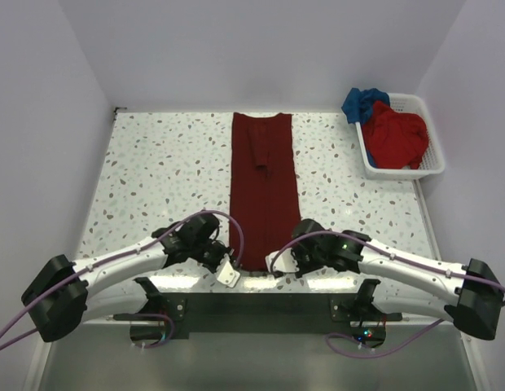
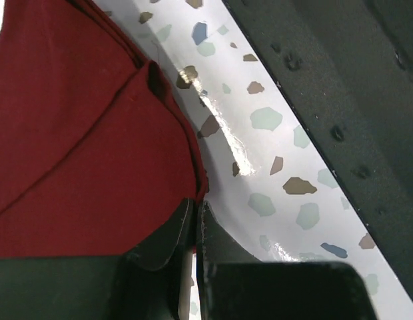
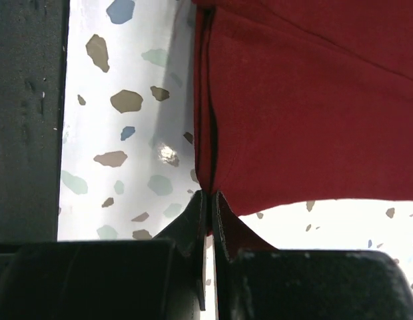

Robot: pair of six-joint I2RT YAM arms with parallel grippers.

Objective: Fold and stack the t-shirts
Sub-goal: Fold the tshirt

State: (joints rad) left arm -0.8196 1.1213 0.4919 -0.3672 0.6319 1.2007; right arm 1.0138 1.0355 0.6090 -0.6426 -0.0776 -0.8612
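The dark maroon t-shirt [image 1: 262,179] lies folded into a long narrow strip down the middle of the table, its near end at the front edge. My left gripper [image 1: 232,262] pinches the near left corner. In the left wrist view its jaws [image 2: 195,213] are shut on the maroon cloth [image 2: 80,147]. At the near right corner my right gripper [image 1: 279,262] is shut on the hem [image 3: 210,200], and the cloth [image 3: 313,100] lifts slightly there. A brighter red t-shirt [image 1: 397,134] and a blue t-shirt [image 1: 362,102] sit crumpled in the basket.
The white slatted basket [image 1: 432,167] stands at the back right against the wall. White walls close in the speckled table [image 1: 163,171] on three sides. A dark metal rail [image 1: 252,305] runs along the front between the arm bases.
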